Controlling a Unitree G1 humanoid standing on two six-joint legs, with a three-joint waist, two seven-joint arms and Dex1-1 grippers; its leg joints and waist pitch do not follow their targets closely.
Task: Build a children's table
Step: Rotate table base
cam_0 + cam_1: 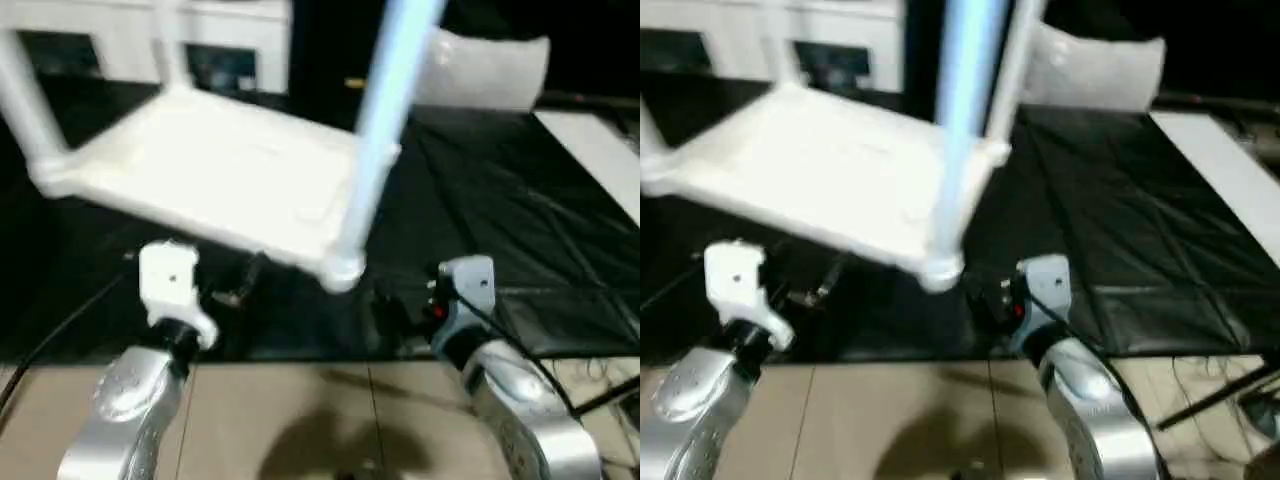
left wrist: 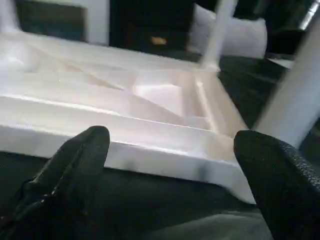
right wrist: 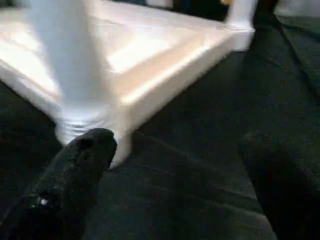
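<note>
On the black cloth-covered work surface [image 1: 500,200] in front of me lies the one small all-white plastic children's table [image 1: 215,170], upside down, its ribbed underside facing up. I count four long round white legs standing up from its corner sockets: the near-right leg [image 1: 385,110], the near-left leg [image 1: 25,100], a far-left leg [image 1: 168,45] and a far-right leg [image 2: 219,32], which I make out best from the left wrist camera. The table top sits tilted, its near-right corner socket [image 1: 340,270] closest to me.

Behind it I see one white cabinet with shelves [image 1: 230,45] and one pale, rounded white object [image 1: 485,70] I cannot identify. One flat white rectangular board [image 1: 600,150] lies at the far right of the cloth.

I have two silver forearms in the head views. The left gripper [image 2: 170,170] is spread wide, its two black fingers [image 2: 75,165] apart and empty, just short of the table's near edge. The right gripper [image 3: 175,180] is likewise spread wide and holds nothing, one of its fingertips [image 3: 92,150] just beside the near-right socket.

The head views give the whole table and both arms; the left wrist view adds the ribs and recessed panels of the underside, and the right wrist view shows the ridged collar where the near-right leg meets its socket.
</note>
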